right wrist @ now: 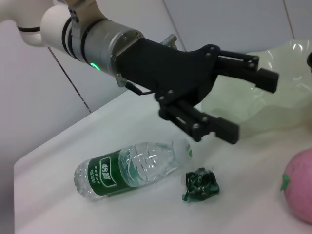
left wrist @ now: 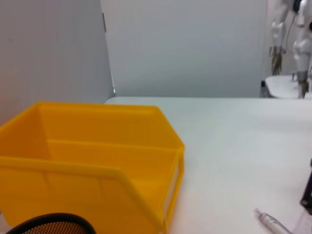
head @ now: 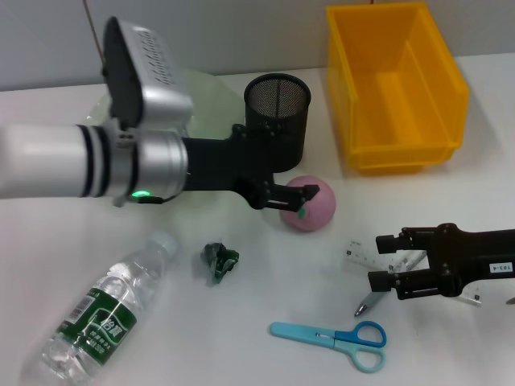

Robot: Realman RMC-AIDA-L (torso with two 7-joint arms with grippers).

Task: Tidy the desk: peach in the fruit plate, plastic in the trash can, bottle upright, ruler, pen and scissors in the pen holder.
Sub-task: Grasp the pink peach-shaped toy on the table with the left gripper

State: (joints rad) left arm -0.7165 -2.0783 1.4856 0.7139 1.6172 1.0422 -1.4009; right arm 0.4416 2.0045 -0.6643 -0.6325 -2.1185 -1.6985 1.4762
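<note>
A pink peach point(head: 310, 207) lies in front of the black mesh pen holder point(head: 278, 112). My left gripper point(head: 296, 195) hangs open just above the peach's near side, not touching it; in the right wrist view its fingers point(right wrist: 253, 107) stand wide apart, clear of the peach point(right wrist: 300, 192). The bottle point(head: 105, 318) lies on its side at the front left. A crumpled green plastic point(head: 219, 261) lies beside its cap. My right gripper point(head: 386, 261) is open low over the clear ruler point(head: 358, 253) and the pen point(head: 370, 304). Blue scissors point(head: 334, 338) lie at the front.
The pale green fruit plate point(head: 213, 100) stands behind my left arm. The yellow bin point(head: 394, 88) is at the back right, next to the pen holder. The left wrist view shows the bin point(left wrist: 87, 165), the holder's rim point(left wrist: 48, 225) and the pen point(left wrist: 270, 222).
</note>
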